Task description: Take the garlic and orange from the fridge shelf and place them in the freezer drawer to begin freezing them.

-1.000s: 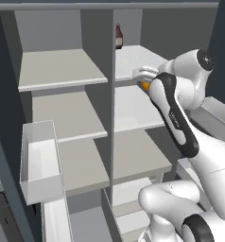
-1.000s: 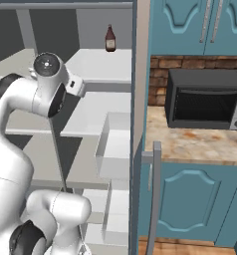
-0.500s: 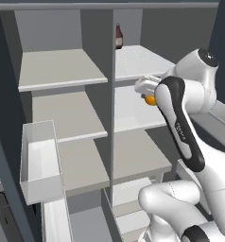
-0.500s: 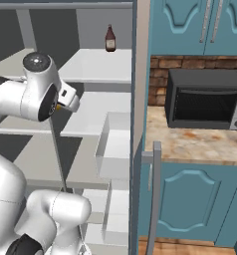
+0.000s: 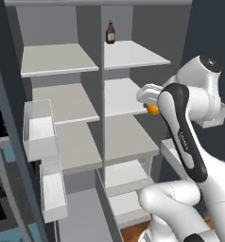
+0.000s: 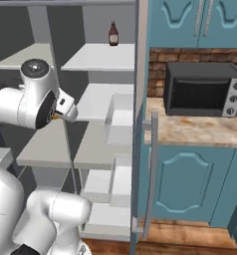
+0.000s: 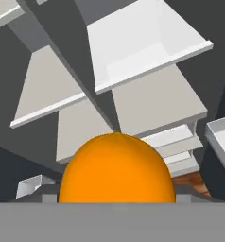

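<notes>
**Orange held in the gripper, clear of the shelves**

Left base view: the small, smooth, bright orange ball (image 5: pixel 153 109) sits at the white arm's gripper (image 5: pixel 150 101), in front of the narrower column's second shelf, below the plain off-white top fridge shelf (image 5: pixel 133 54), where a dark brown bottle (image 5: pixel 110 32) stands upright.

Right base view: the gripper (image 6: pixel 62 114) shows a sliver of orange beside the arm's big joint; a black toaster oven sits on the counter.

Hand view: the orange fills the lower middle, clasped between the fingers, with shelves and a clear door bin (image 7: pixel 147 42) beyond.
</notes>
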Robot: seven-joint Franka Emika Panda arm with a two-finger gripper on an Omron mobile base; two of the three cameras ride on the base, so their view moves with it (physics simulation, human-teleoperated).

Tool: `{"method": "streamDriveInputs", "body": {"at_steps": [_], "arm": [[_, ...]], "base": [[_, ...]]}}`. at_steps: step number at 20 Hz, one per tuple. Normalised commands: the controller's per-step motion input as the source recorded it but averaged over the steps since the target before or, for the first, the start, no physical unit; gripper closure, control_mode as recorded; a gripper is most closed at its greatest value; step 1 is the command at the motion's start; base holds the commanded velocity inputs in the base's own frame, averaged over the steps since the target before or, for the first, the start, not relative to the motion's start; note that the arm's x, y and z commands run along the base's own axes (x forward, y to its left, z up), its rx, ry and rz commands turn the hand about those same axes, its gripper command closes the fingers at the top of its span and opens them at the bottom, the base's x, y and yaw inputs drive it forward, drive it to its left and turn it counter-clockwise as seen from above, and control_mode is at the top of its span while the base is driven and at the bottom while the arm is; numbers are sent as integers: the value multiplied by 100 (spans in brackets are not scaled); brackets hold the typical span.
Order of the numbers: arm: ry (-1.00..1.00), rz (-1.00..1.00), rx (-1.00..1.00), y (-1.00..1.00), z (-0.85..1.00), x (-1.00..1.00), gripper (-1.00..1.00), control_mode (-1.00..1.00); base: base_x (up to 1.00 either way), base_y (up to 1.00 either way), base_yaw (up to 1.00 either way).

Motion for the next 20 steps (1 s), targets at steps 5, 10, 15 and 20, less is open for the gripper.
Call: {"method": "streamDriveInputs", "body": {"at_steps": [5, 10, 15, 20], "arm": [[0, 0, 0, 0, 0, 0, 100, 100], [0, 0, 0, 0, 0, 0, 100, 100], [0, 0, 0, 0, 0, 0, 100, 100], [0, 0, 0, 0, 0, 0, 100, 100]], "base": [[-94, 6, 0], [-38, 54, 0], [-32, 22, 0], [-32, 0, 4]]}}
